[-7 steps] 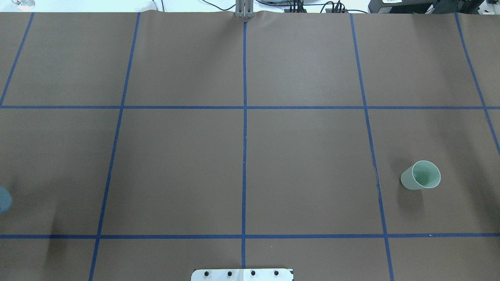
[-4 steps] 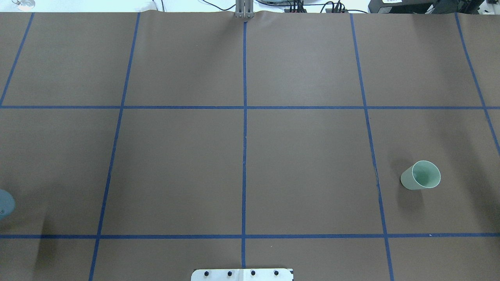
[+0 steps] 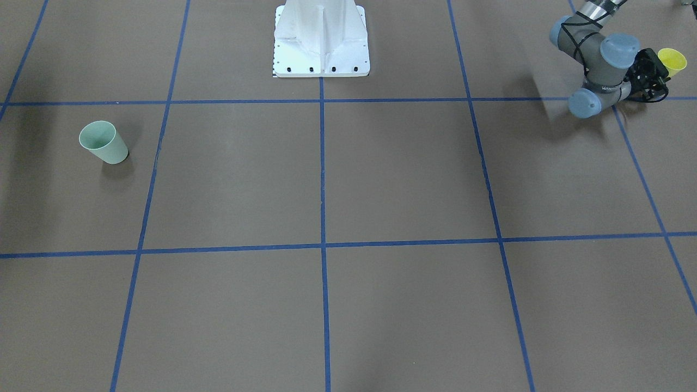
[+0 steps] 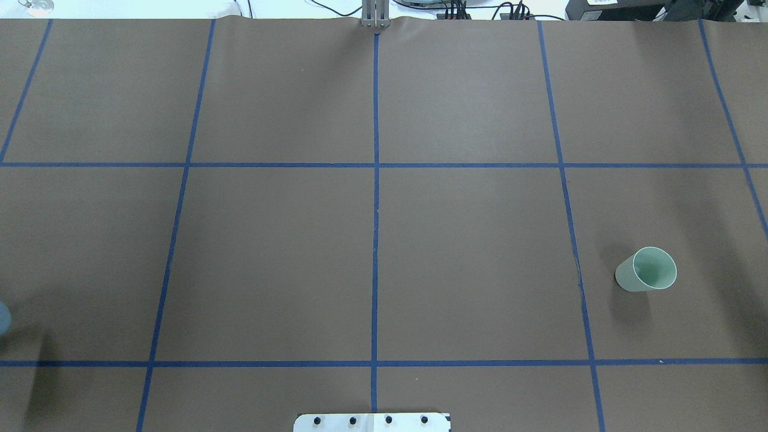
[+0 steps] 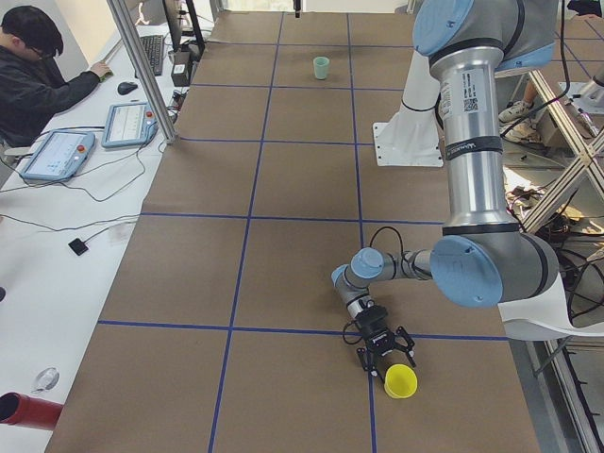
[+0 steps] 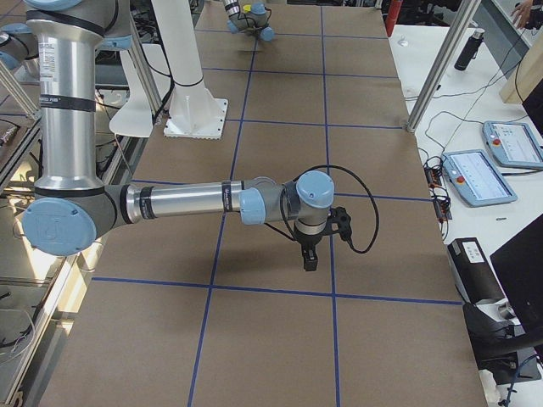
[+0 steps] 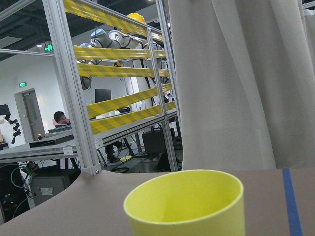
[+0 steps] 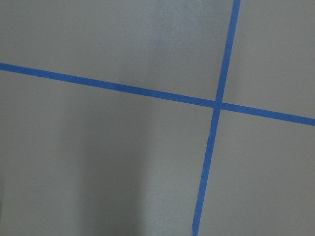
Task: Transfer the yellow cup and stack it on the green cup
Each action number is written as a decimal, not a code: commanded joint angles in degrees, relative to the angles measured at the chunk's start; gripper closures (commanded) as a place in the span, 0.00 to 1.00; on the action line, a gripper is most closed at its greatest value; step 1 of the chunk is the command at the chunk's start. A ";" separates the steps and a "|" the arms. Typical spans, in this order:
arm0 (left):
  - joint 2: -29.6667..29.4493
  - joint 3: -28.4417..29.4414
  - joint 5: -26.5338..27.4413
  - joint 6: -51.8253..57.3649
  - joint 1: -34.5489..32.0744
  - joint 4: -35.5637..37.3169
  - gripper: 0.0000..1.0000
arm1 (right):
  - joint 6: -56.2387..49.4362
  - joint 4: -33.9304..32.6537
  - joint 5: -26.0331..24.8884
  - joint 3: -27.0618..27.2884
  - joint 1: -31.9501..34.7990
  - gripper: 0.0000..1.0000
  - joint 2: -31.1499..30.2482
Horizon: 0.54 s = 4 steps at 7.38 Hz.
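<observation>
The yellow cup (image 3: 671,61) stands upright near the table's end on my left side; it also shows in the exterior left view (image 5: 400,381) and fills the bottom of the left wrist view (image 7: 184,204). My left gripper (image 3: 659,72) is low at the table, level with the cup, its fingers spread open right at the cup's side (image 5: 387,357). The green cup (image 3: 103,142) stands upright far off on my right side (image 4: 646,269). My right gripper (image 6: 310,259) points down over the table; it is open. Its wrist view shows only tape lines.
The white robot base (image 3: 321,43) sits at the table's near edge (image 4: 372,422). Blue tape lines grid the brown table (image 4: 375,240). An operator (image 5: 38,75) sits at a side desk with tablets (image 5: 57,156). A metal frame post (image 5: 142,66) stands beside the table.
The bit of the left arm at the overhead view's left edge has slid down and further out of view. The green cup has not moved.
</observation>
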 commanded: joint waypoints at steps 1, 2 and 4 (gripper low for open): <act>0.06 4.97 0.16 -0.35 0.03 -2.69 0.00 | 0.00 0.00 0.00 0.05 0.00 0.00 0.00; 0.06 6.56 0.16 -0.35 0.03 -3.65 0.00 | 0.00 0.00 0.00 0.13 0.00 0.00 0.00; 0.75 6.93 0.24 -0.87 0.03 -4.10 0.79 | 0.00 -0.09 0.08 0.48 0.00 0.00 0.09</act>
